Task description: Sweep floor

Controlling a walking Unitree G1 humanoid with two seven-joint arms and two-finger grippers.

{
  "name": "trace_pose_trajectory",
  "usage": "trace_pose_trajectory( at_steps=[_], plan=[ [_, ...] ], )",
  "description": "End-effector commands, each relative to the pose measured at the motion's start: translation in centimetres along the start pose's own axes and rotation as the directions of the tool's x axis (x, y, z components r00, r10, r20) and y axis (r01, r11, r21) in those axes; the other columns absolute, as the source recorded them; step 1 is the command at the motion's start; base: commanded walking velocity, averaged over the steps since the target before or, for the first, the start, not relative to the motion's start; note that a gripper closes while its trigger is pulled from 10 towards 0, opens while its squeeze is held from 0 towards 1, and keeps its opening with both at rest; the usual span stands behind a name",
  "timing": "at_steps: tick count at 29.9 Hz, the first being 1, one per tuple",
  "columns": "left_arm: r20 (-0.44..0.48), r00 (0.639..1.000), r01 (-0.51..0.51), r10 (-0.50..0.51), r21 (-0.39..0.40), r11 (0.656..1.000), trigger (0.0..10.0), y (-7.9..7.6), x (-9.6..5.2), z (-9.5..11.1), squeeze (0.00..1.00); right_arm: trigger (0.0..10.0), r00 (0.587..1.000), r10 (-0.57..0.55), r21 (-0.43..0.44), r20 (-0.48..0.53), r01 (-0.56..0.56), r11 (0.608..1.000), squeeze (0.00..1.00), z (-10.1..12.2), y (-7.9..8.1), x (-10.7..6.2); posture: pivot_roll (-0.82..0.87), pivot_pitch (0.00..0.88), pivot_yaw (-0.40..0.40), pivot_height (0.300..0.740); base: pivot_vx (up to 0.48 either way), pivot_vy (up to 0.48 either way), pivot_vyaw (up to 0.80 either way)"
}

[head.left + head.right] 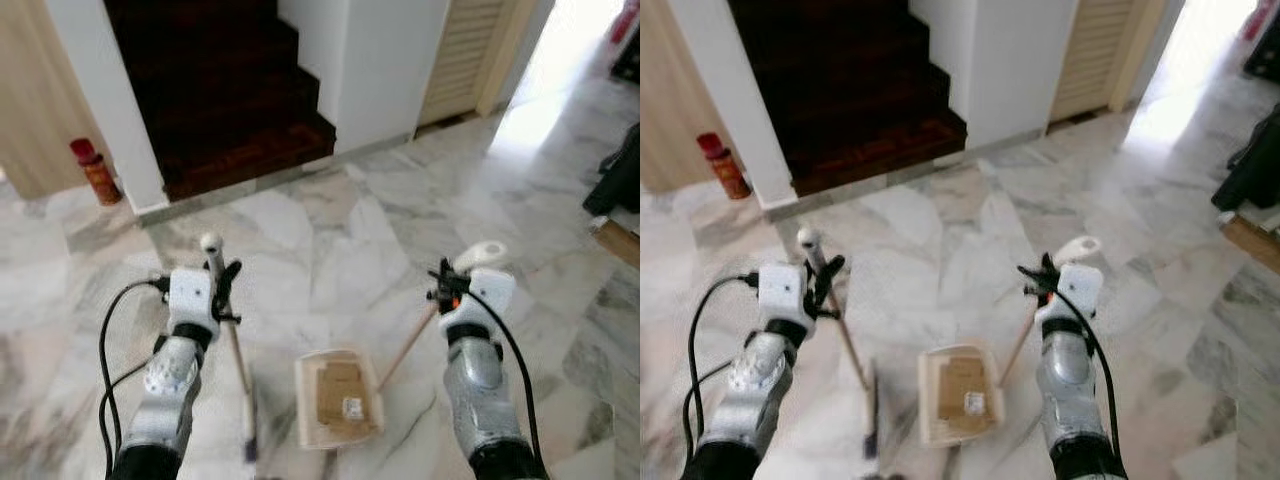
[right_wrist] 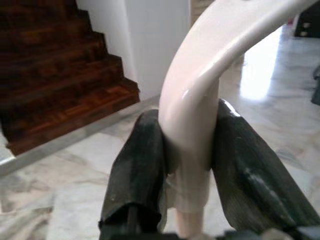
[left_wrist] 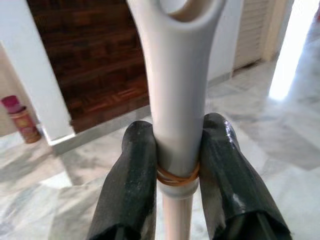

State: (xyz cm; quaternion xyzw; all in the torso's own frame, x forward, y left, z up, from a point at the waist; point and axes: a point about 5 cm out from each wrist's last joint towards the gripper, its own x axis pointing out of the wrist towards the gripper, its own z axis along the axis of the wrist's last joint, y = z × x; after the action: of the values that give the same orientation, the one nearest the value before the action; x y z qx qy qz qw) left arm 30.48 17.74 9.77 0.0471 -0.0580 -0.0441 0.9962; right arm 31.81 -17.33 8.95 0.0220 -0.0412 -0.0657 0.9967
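— How many cleaning tools do we count here?
— We count two: one broom [image 1: 236,360] and one dustpan [image 1: 338,398].
— And how many grippers do we see?
— Two: one left gripper [image 3: 176,165] and one right gripper [image 2: 189,165], and each of them has two black fingers [image 3: 131,185], so we count four fingers in all.
— What do we count on the dustpan?
— One flat piece of cardboard [image 1: 340,392].
— And by the dark staircase [image 1: 225,85]?
— We count one red can [image 1: 97,170] and one louvred door [image 1: 462,55].
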Motion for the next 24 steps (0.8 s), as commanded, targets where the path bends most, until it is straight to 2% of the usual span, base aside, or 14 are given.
trace_pose_trajectory(
  at_steps=[1, 6, 11, 24],
  plan=[
    [0.041, 0.999, 0.008, -0.009, 0.013, 1.0, 10.0, -0.06, 0.37, 0.9, 0.0, 10.0, 0.999, -0.006, 0.028, 0.033, 0.005, 1.0, 0.0, 0.61, 0.08, 0.04, -0.01, 0.069, -0.009, 0.74, 0.0, 0.262, 0.0],
    [0.04, 0.999, 0.008, -0.009, 0.011, 1.0, 10.0, -0.12, 0.35, 0.88, 0.0, 10.0, 0.999, 0.0, 0.019, 0.033, 0.0, 1.0, 0.0, 0.65, 0.14, 0.07, -0.01, 0.068, -0.011, 0.74, 0.0, 0.261, 0.0],
    [0.04, 0.999, 0.007, -0.008, 0.01, 1.0, 10.0, -0.13, 0.38, 0.88, 0.0, 10.0, 0.999, 0.004, 0.021, 0.046, -0.005, 1.0, 0.0, 0.9, 0.32, 0.15, -0.02, 0.066, -0.012, 0.74, 0.0, 0.259, 0.49],
    [0.04, 0.999, 0.009, -0.009, 0.01, 1.0, 10.0, -0.12, 0.44, 0.9, 0.0, 10.0, 0.999, 0.003, 0.034, 0.038, -0.004, 0.999, 0.0, 0.82, 0.28, 0.18, -0.02, 0.063, -0.01, 0.74, 0.0, 0.257, 0.0]
  ],
)
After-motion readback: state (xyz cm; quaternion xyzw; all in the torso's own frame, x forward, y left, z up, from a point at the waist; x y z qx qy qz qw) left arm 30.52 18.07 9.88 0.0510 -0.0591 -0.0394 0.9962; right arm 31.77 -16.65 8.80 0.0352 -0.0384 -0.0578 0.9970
